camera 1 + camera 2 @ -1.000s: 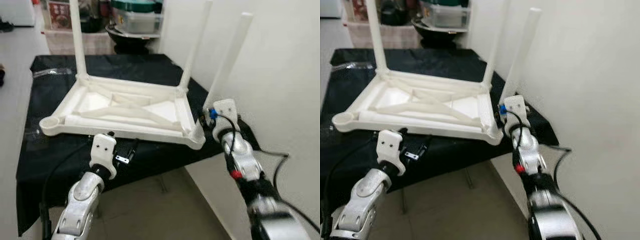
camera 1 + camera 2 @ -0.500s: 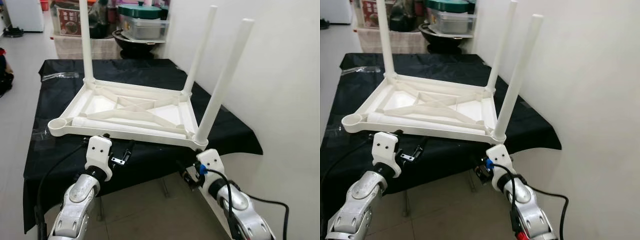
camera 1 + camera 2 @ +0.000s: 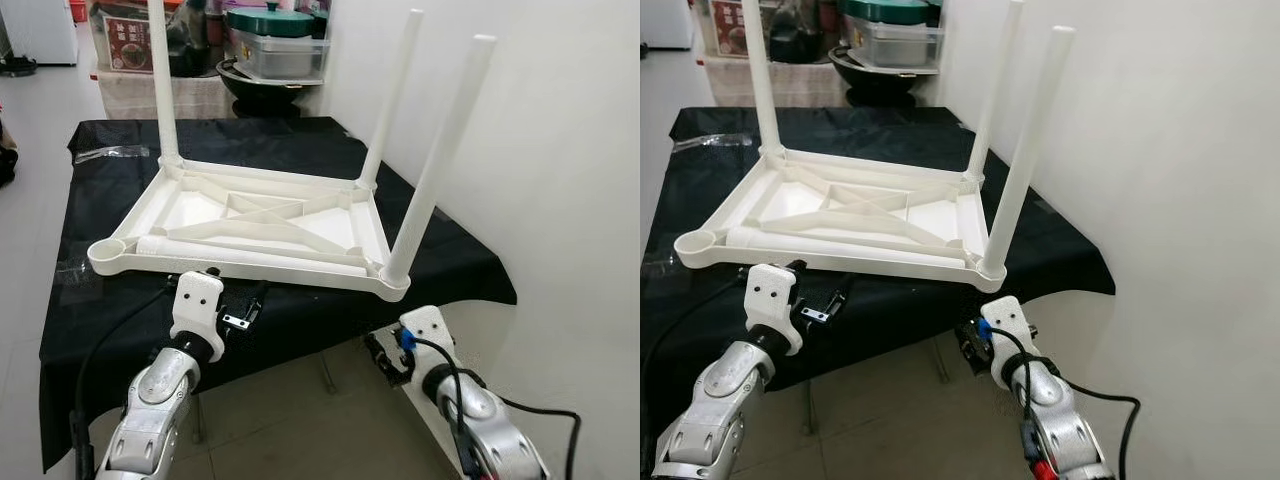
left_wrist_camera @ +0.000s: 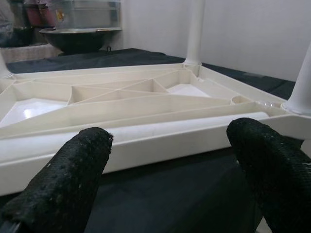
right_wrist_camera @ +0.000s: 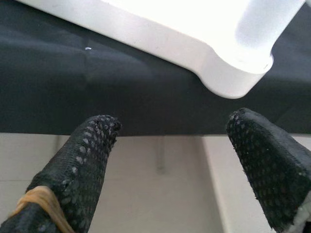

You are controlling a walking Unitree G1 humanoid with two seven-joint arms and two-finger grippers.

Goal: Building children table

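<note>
A white plastic children's table (image 3: 300, 272) lies upside down on a black-covered table (image 3: 100, 310). Three white legs stand up from it: far left (image 3: 160, 80), far right (image 3: 392, 95) and near right (image 3: 440, 150). A fourth leg (image 3: 250, 256) lies loose inside the frame along the near rim. The near-left corner socket (image 3: 105, 250) holds nothing. My left gripper (image 3: 245, 308) hovers open just before the near rim (image 4: 146, 145). My right gripper (image 3: 382, 355) is open in front of the black table's edge, just above table-top height, short of the near-right corner (image 5: 233, 77).
A white wall (image 3: 560, 150) runs close along the right side. Behind the black table stand storage boxes and a dark pot (image 3: 270, 50). A clear plastic bag (image 3: 105, 152) lies at the far left of the cloth. Tiled floor (image 3: 300, 420) shows below.
A second ago my right gripper was up at the base of the near-right leg; it has come away and dropped to just above table-top height, in front of the table edge. The camera shifted. My left gripper held still.
</note>
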